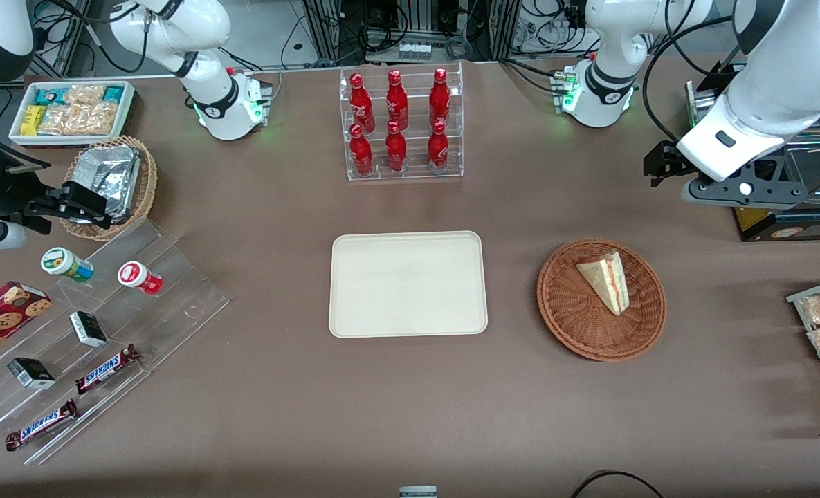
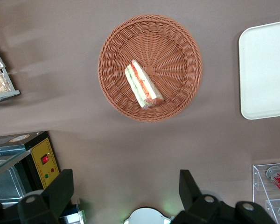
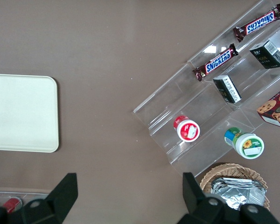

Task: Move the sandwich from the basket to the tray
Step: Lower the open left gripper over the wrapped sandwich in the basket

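Pale bread marks the sandwich (image 1: pixel 606 281), which is seen lying in the basket (image 1: pixel 569 304), off-centre toward the rim farther from the front camera; the tray (image 1: pixel 354 325) sits apart, toward the parked arm's end of the table, with nothing on it. The gripper (image 2: pixel 126 191) is held high with fingers (image 2: pixel 61 189) spread wide and empty; the sandwich lies below it and nearer the front camera. Its long axis is judged diagonal to the jaw gap, so a wrist turn would be needed.
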Available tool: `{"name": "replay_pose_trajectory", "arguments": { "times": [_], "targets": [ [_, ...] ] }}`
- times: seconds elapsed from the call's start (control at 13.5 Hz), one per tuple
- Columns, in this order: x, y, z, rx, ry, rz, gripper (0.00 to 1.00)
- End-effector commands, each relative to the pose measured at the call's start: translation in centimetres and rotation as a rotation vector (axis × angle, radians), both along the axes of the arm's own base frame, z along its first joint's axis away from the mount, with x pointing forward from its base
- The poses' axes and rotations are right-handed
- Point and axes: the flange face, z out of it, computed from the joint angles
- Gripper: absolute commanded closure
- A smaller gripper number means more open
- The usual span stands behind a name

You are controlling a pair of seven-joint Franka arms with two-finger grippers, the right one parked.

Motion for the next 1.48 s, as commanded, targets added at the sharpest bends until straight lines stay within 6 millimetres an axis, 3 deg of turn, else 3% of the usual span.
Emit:
{"name": "replay_pose_trajectory", "arguments": {
  "times": [0.0, 0.22, 0.3, 0.52, 0.67, 0.96, 1.41],
  "targets": [
    [-0.2, 0.1, 0.0, 0.021, -0.008, -0.02, 0.0],
    [0.7, 0.5, -1.3, 0.007, 0.0, -0.001, 0.0],
    [1.1, 2.3, -2.5, 0.007, 0.007, 0.029, 0.0],
    [0.0, 4.3, -7.7, -0.011, -0.055, 0.058, 0.0],
    [-0.2, 4.3, -11.6, -0.034, -0.102, 0.168, 0.0],
    [-0.5, 3.3, -17.2, -0.04, -0.176, 0.449, 0.0],
    [0.2, 2.2, -24.5, -0.051, -0.184, 0.586, 0.0]
  ]
}}
